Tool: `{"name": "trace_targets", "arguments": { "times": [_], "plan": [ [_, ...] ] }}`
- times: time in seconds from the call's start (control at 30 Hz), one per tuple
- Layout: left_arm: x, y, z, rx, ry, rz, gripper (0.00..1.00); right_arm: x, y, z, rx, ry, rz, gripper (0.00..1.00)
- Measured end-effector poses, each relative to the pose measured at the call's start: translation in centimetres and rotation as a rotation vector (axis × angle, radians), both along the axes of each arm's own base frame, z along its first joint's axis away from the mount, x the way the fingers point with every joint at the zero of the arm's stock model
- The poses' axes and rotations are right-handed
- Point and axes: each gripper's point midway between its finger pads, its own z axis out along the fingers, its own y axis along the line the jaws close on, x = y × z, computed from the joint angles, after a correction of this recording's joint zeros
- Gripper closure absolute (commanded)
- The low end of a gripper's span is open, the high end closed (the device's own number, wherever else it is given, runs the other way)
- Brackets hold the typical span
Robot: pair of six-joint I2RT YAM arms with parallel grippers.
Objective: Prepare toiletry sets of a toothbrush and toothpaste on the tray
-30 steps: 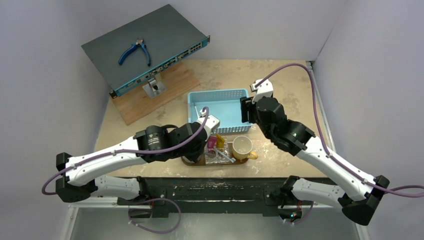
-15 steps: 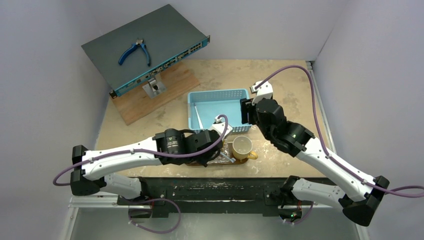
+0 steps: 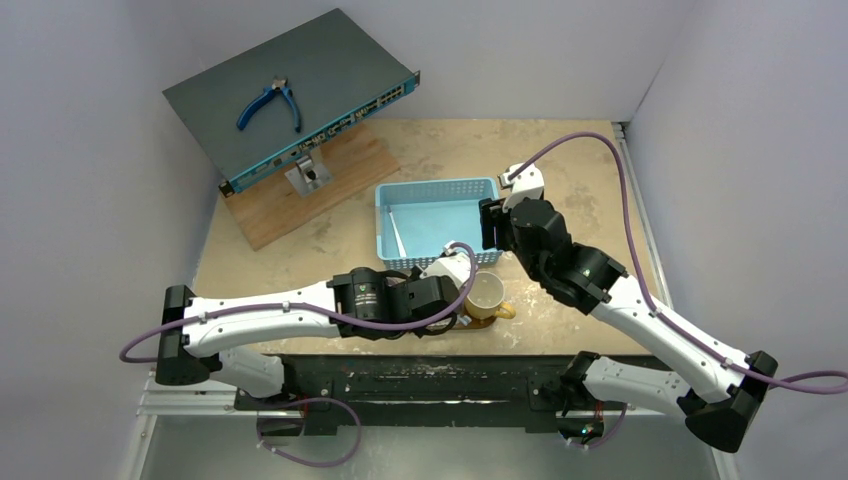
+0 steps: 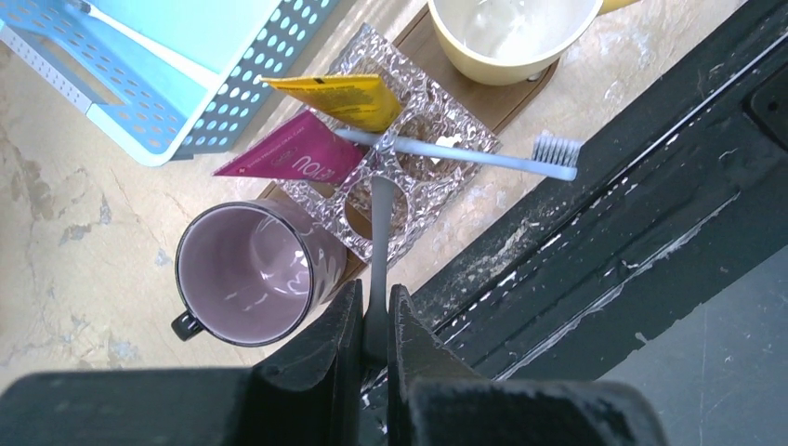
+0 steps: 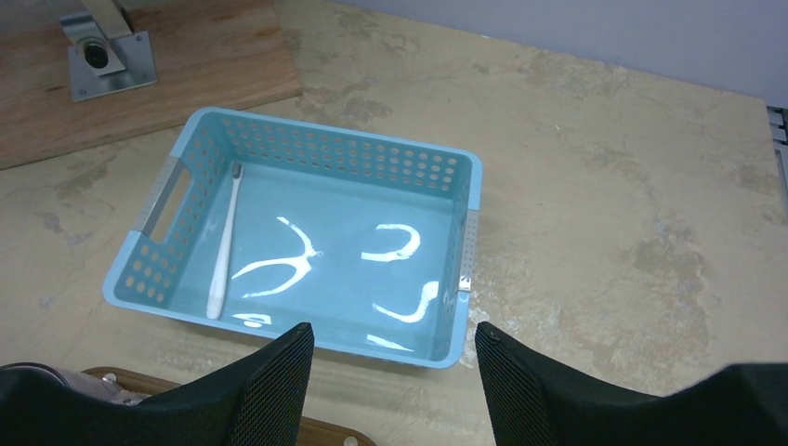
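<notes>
Two tubes (image 4: 339,93) and three toothbrushes (image 4: 465,153) were counted near the tray (image 4: 415,42), one toothbrush (image 4: 379,214) clamped by the left gripper (image 4: 374,293), the right gripper (image 5: 392,334) spread empty.

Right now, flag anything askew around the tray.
A toothbrush lies crosswise on the clear holder, head poking past its edge. The yellow tube and pink tube stand upright in it. The left gripper pinches a second brush over it.
</notes>
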Motion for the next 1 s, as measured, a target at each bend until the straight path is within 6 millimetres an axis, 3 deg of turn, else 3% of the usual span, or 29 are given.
{"name": "trace_targets", "arguments": {
  "times": [0.53,0.8,1.0],
  "plan": [
    [0.7,-0.6,-0.4,-0.007,-0.049,-0.003,1.00,-0.1,0.3,-0.1,0.003,0.005,0.014,0.32],
    [0.8,-0.7,-1.6,0.035,-0.064,-0.002,1.00,-0.1,0.3,-0.1,0.005,0.004,0.014,0.30],
    [0.9,-0.8,-1.6,0.036,-0.075,0.000,0.87,0.0,0.3,0.0,0.008,0.002,0.014,0.29]
  ]
}}
